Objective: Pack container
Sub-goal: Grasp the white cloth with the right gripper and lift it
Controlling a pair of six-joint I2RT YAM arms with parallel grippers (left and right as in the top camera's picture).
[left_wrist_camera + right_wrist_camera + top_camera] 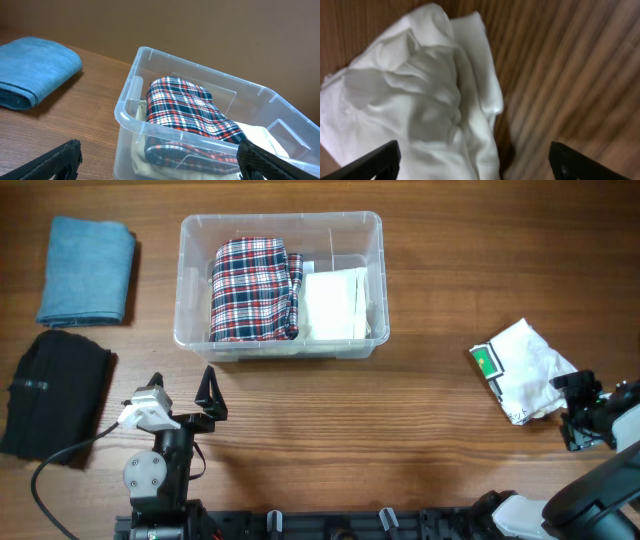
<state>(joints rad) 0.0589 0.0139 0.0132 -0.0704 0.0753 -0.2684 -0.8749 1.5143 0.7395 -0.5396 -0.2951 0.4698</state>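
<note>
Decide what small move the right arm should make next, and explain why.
Probably lower the right gripper and close its fingers on the crumpled white garment. The fingers stand wide apart above it, gripping nothing. The garment lies on the table to the right of the container, which already holds a plaid garment and a folded white one.

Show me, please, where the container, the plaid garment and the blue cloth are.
container [192, 280]: overhead view, its left wall.
plaid garment [252, 288]: overhead view, middle of its top.
blue cloth [87, 270]: overhead view, its centre.
</note>
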